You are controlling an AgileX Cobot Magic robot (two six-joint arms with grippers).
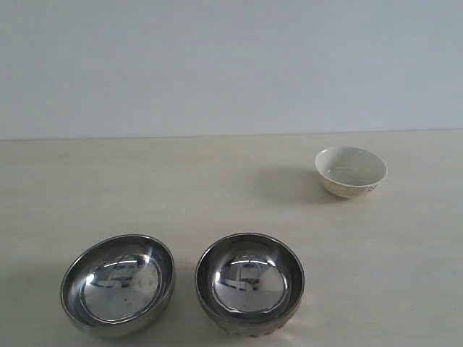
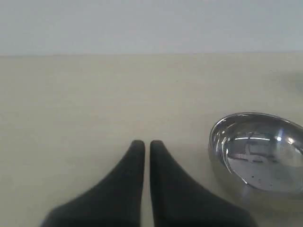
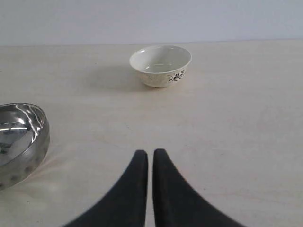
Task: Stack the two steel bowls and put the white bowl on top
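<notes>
Two steel bowls stand side by side at the table's front: the left steel bowl and the right steel bowl, a small gap between them. The white bowl sits upright further back on the right. Neither arm shows in the exterior view. My left gripper is shut with nothing in it, and a steel bowl lies off to its side. My right gripper is also shut and empty, with the white bowl ahead of it and a steel bowl at the view's edge.
The bowls rest on a pale wooden table that ends at a plain light wall behind. Nothing else stands on it.
</notes>
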